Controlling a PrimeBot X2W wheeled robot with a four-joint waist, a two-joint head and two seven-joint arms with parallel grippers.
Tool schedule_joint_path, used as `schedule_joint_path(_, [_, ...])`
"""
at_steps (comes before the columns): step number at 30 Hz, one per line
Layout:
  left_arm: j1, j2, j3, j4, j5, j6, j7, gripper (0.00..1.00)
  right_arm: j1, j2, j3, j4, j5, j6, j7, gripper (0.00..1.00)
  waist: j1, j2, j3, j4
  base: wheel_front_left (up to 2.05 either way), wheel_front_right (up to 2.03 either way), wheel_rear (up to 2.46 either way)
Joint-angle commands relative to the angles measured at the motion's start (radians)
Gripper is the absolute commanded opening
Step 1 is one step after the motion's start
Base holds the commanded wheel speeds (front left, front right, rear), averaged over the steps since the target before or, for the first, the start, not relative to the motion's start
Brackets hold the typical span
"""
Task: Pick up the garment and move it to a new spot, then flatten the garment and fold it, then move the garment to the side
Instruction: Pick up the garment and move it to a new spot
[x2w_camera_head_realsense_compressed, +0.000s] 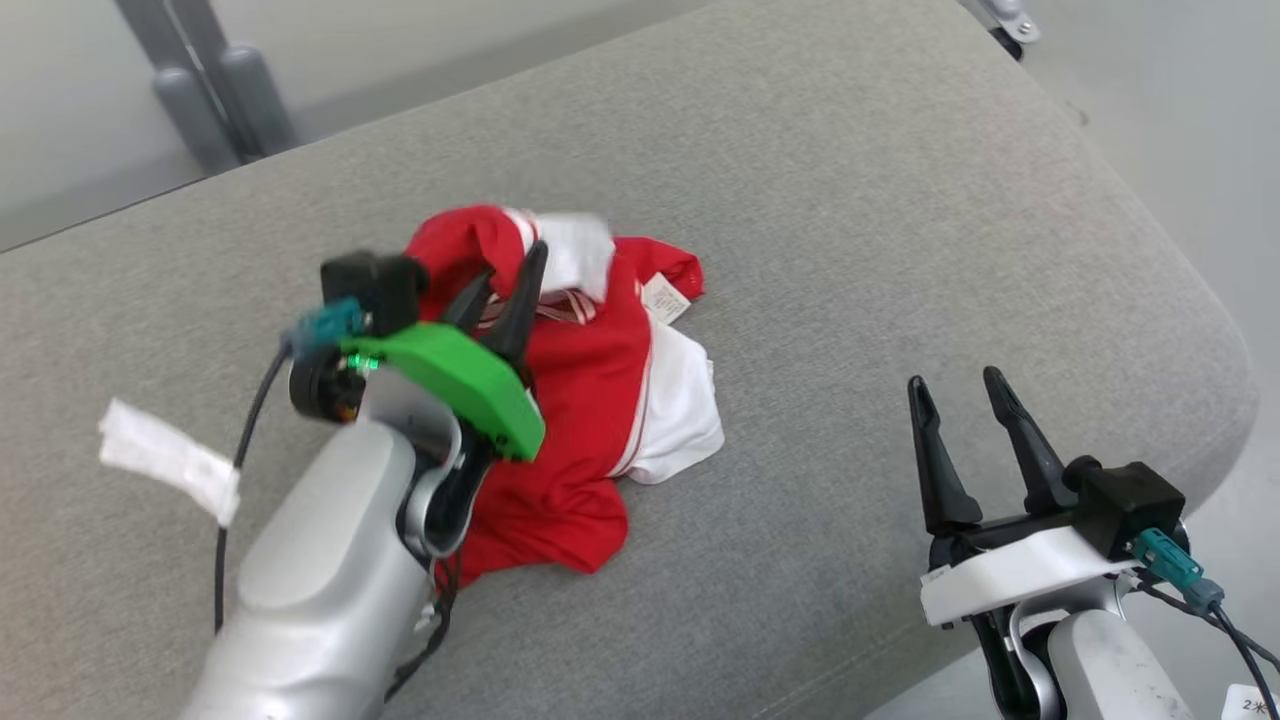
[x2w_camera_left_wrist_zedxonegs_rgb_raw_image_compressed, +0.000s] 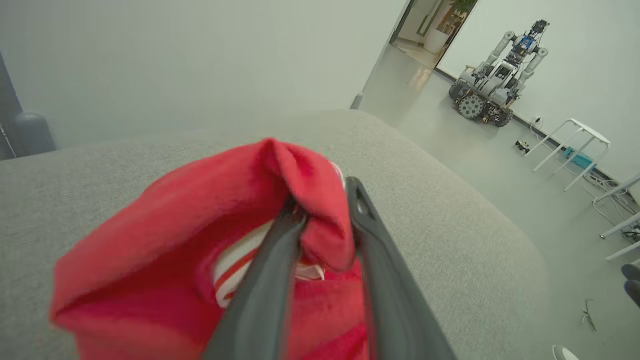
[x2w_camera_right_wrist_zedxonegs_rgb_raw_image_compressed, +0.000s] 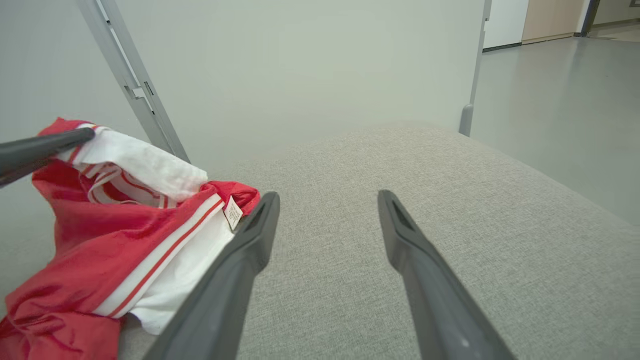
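Head view: my left arm reaches in over the grey cushion (x2w_camera_head_realsense_compressed: 850, 200), wrist nearly level, left pincer (x2w_camera_head_realsense_compressed: 513, 262) dug into the top of the red-and-white garment (x2w_camera_head_realsense_compressed: 585, 400), which lies crumpled mid-cushion. My right pincer (x2w_camera_head_realsense_compressed: 953, 380) hangs low at the right, fingers up and spread wide, released, well apart from the cloth. There's a small white tag (x2w_camera_head_realsense_compressed: 663, 298) on the garment, print too small to read.

Left wrist view: a red fold sits between my fingers, which stand slightly apart. Pinched or just draped? I can't tell.

Right wrist view: fingers spread over the cushion, the garment just beside the one on that view's left, tag facing me, unreadable.
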Motion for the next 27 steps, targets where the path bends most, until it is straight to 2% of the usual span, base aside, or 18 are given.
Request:
schedule_joint_path(1, [0.015, -0.013, 0.003, 0.030, 0.008, -0.010, -0.055, 1.00, 0.007, 0.000, 0.002, -0.005, -0.006, 0.000, -0.003, 1.00, 0.0000, -0.0001, 0.001, -0.020, 0.00, 0.00, 0.00])
schedule_joint_path(4, [0.056, -0.019, -0.018, 0.056, 0.049, -0.022, -0.165, 1.00, 0.020, 0.000, -0.011, -0.013, -0.030, 0.000, -0.003, 1.00, 0.0000, -0.0001, -0.019, 0.020, 0.00, 0.00, 0.00])
schedule_joint_path(9, [0.187, -0.004, 0.015, -0.056, 0.094, 0.000, -0.215, 1.00, 0.045, -0.001, -0.050, -0.029, -0.074, 0.000, -0.003, 1.00, 0.0000, -0.0001, -0.071, 0.108, 0.00, 0.00, 0.00])
schedule_joint_path(12, [0.342, 0.007, 0.106, -0.210, 0.138, 0.046, -0.217, 1.00, 0.062, -0.002, -0.079, -0.048, -0.108, 0.000, -0.003, 1.00, 0.0000, -0.0001, -0.112, 0.164, 0.00, 0.00, 0.00])
schedule_joint_path(14, [0.457, 0.023, 0.161, -0.304, 0.207, 0.078, -0.217, 1.00, 0.077, -0.001, -0.093, -0.055, -0.127, 0.000, -0.003, 1.00, 0.0000, -0.0001, -0.139, 0.193, 0.00, 0.00, 0.00])
schedule_joint_path(18, [0.665, 0.001, 0.282, -0.426, 0.308, 0.116, -0.217, 1.00, 0.111, -0.001, -0.127, -0.060, -0.163, 0.000, -0.003, 1.00, 0.0000, -0.0001, -0.183, 0.254, 0.00, 0.00, 0.00])
schedule_joint_path(23, [0.823, -0.049, 0.412, -0.490, 0.391, 0.089, -0.217, 1.00, 0.157, -0.002, -0.161, -0.049, -0.195, 0.000, -0.003, 1.00, 0.0000, -0.0001, -0.218, 0.327, 0.00, 0.00, 0.00])
schedule_joint_path(27, [0.894, -0.075, 0.511, -0.505, 0.458, 0.039, -0.216, 1.00, 0.188, -0.003, -0.184, -0.029, -0.207, 0.000, -0.003, 1.00, 0.0000, -0.0001, -0.242, 0.369, 0.00, 0.00, 0.00])
